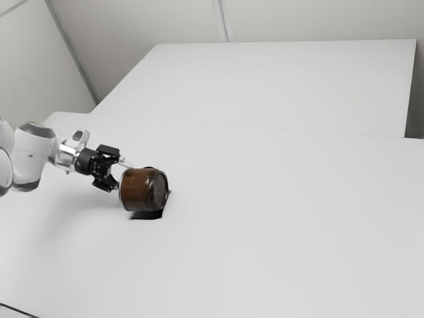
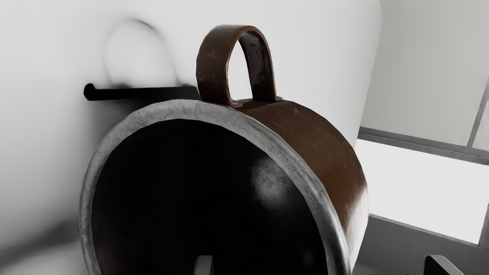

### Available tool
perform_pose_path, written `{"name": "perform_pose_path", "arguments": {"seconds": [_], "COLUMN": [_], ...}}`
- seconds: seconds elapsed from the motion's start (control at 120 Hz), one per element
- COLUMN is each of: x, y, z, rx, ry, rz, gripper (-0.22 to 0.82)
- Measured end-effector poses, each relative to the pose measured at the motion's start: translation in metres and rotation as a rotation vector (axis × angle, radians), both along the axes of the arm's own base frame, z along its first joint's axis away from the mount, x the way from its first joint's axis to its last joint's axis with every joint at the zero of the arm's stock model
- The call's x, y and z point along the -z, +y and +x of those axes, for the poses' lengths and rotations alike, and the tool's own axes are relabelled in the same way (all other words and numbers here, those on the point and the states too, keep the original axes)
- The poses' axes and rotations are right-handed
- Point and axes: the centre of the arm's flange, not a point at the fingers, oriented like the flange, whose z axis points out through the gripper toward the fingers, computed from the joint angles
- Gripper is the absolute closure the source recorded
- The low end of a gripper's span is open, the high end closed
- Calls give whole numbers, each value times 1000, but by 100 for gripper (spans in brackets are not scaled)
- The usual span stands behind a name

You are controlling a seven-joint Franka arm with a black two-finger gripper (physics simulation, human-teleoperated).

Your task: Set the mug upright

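The mug (image 1: 144, 189) lies on its side, its open top facing the gripper (image 1: 124, 175), whose jaws are wide apart, so standing it up is left to do.

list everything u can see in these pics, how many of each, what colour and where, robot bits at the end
mug: one, brown with a grey rim, on its side on the table, mouth toward the gripper
handle: one, brown, on the mug's side wall
table: one, white, under the mug
flat surface: one, white, beyond the table
walls: at least two, pale grey, behind the tables' area
thin line, perhaps a cable: one, dark, at the exterior view's lower left
arm: one, white, entering from the exterior view's left
gripper: one, black, open, at the mug's mouth
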Motion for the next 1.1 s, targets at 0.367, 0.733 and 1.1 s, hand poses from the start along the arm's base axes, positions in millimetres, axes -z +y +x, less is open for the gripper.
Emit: {"name": "perform_pose_path", "arguments": {"seconds": [0.367,0.733,1.1], "x": [9,-19,-120], "y": [-7,-21,-87], "z": [-6,-8,9], "rx": [14,71,341], "ry": [-190,-343,-396], "rz": [-140,-144,202], "gripper": [43,74,77]}}
